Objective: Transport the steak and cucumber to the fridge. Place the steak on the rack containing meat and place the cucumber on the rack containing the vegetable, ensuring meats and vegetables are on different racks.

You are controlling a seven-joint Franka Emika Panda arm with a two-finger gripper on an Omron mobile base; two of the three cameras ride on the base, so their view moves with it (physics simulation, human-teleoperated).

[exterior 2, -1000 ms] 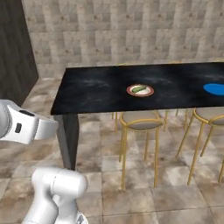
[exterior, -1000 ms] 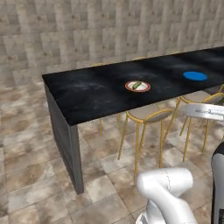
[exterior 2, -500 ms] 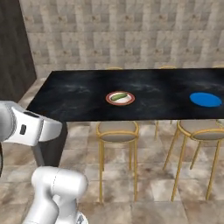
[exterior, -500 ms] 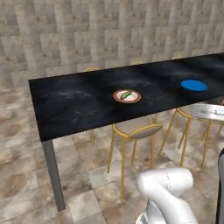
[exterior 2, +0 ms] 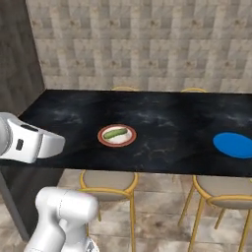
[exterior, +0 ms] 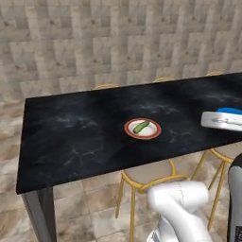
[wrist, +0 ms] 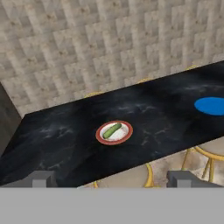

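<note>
Hand (wrist: 112, 178) open, cucumber (wrist: 112, 130) well ahead

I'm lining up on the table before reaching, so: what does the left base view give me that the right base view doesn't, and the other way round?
Left base view: the table's left edge end to end, with the leg under its near corner. Right base view: the blue plate uncovered, looking bare, plus a dark tall panel at far left. Both: the cucumber lying on the red-rimmed plate, the black tabletop, yellow stools and the stone wall.
</note>
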